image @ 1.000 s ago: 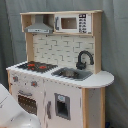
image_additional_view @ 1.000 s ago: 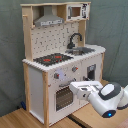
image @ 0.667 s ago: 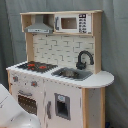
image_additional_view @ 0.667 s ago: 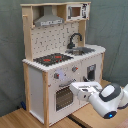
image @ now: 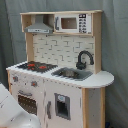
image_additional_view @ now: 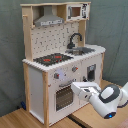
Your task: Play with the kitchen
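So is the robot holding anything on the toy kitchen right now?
It cannot be told. In the second exterior view the gripper is right in front of the oven door of the kitchen, but whether it grips anything there isn't visible.

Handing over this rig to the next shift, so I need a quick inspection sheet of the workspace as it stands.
Surface: wooden tabletop, bare where visible.
Job's things: the kitchen upright; stovetop, faucet, sink, oven door shut.
Clutter: nothing seen.
Grippers: gripper in front of the oven door, below the knobs; contact unclear.
Cables: nothing seen.
Surroundings: grey curtain behind.
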Motion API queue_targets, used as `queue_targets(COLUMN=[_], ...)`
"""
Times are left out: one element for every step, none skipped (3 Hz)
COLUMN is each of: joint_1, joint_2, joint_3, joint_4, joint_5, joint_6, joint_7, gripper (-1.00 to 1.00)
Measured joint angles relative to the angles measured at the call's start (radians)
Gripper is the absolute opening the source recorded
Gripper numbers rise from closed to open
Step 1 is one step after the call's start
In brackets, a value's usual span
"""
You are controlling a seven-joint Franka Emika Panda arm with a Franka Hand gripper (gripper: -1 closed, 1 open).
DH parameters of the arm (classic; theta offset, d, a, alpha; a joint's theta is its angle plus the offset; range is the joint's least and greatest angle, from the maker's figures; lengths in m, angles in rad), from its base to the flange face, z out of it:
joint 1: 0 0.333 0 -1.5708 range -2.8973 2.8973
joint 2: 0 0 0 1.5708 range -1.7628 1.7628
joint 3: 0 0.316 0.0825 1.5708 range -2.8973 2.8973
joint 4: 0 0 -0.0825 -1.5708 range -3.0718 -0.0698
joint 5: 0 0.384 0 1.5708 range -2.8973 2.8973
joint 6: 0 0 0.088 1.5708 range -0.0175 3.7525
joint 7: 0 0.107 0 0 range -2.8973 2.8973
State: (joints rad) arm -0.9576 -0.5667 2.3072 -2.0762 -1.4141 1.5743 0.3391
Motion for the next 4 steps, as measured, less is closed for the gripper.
queue_targets(joint_1=[-0.001, -0.002, -0.002, -0.002], joint_2=[0.0, 0.0, 0.0, 0.0], joint_3=[-0.027, -0.062, -0.1, -0.137], joint_4=[-0.047, -0.084, -0.113, -0.129], joint_5=[-0.048, -0.095, -0.136, -0.18], joint_6=[0.037, 0.085, 0.135, 0.189], joint_7=[0.093, 0.171, 0.241, 0.301], gripper=[1.0, 1.0, 1.0, 1.0])
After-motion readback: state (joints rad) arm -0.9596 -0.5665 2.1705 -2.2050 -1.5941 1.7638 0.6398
